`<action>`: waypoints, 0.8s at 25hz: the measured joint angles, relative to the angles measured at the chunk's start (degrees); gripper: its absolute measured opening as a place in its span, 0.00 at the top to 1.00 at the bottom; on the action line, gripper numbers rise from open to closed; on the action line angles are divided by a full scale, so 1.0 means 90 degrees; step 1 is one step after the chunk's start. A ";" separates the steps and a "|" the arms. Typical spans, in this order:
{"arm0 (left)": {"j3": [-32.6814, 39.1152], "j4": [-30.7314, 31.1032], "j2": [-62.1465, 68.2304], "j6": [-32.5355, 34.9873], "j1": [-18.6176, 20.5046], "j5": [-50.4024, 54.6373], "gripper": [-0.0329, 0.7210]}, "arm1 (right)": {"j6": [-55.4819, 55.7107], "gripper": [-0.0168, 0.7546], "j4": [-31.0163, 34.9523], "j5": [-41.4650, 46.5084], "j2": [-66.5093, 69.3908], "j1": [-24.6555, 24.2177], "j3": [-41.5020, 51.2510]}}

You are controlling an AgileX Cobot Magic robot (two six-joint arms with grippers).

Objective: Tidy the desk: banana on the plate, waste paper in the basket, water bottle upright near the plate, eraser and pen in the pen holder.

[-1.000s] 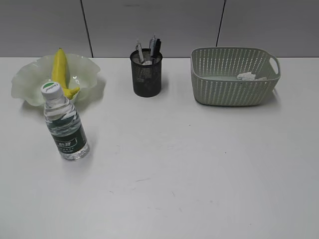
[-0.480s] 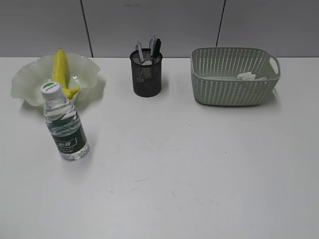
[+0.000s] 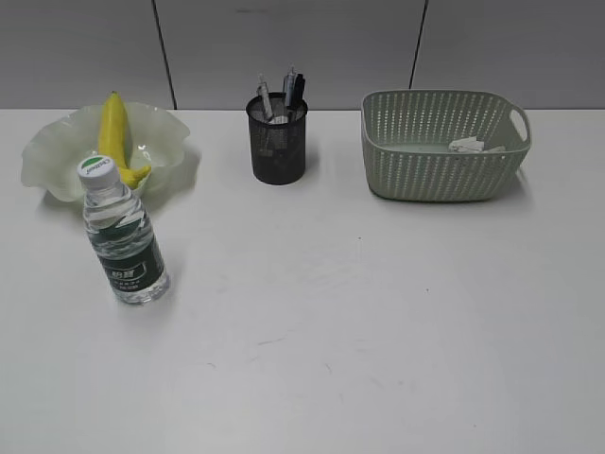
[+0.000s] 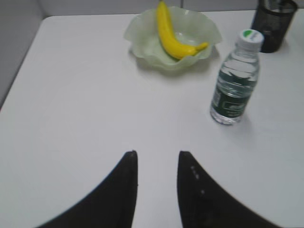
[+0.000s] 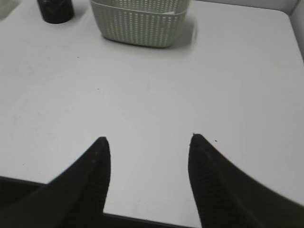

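The yellow banana (image 3: 115,137) (image 4: 170,33) lies in the pale green plate (image 3: 57,151) (image 4: 142,38) at the desk's back left. In front of the plate the water bottle (image 3: 121,234) (image 4: 234,80) stands upright. The black mesh pen holder (image 3: 278,142) (image 4: 274,23) (image 5: 56,9) holds several pens (image 3: 291,93); the eraser is hidden. White waste paper (image 3: 470,145) lies in the green basket (image 3: 444,170) (image 5: 137,23). My left gripper (image 4: 157,154) is open and empty over bare desk, well short of the bottle. My right gripper (image 5: 149,138) is open and empty near the desk's front edge. Neither gripper shows in the exterior view.
The white desk (image 3: 378,322) stretches bare between the objects and the front edge. A grey panelled wall (image 3: 302,47) runs behind it. The desk's right edge (image 5: 297,38) shows in the right wrist view.
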 joint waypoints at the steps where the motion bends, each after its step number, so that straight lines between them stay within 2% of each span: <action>1: 0.0000 0.0000 0.0000 0.0000 0.0173 0.0000 0.67 | 0.0000 0.43 0.0000 0.0000 0.0000 -0.0222 0.0000; 4: 0.0000 0.0000 -0.0021 0.0000 0.0566 0.0000 0.67 | 0.0000 0.43 0.0000 0.0000 0.0000 -0.0557 0.0000; 7: 0.0000 0.0000 -0.0320 0.0000 0.0696 -0.0031 0.67 | 0.0000 0.43 -0.0002 0.0000 0.0000 -0.0599 0.0000; 20: 0.0012 -0.0006 -0.0455 0.0000 0.0720 -0.0042 0.67 | 0.0000 0.43 -0.0007 -0.0005 0.0000 -0.0765 0.0000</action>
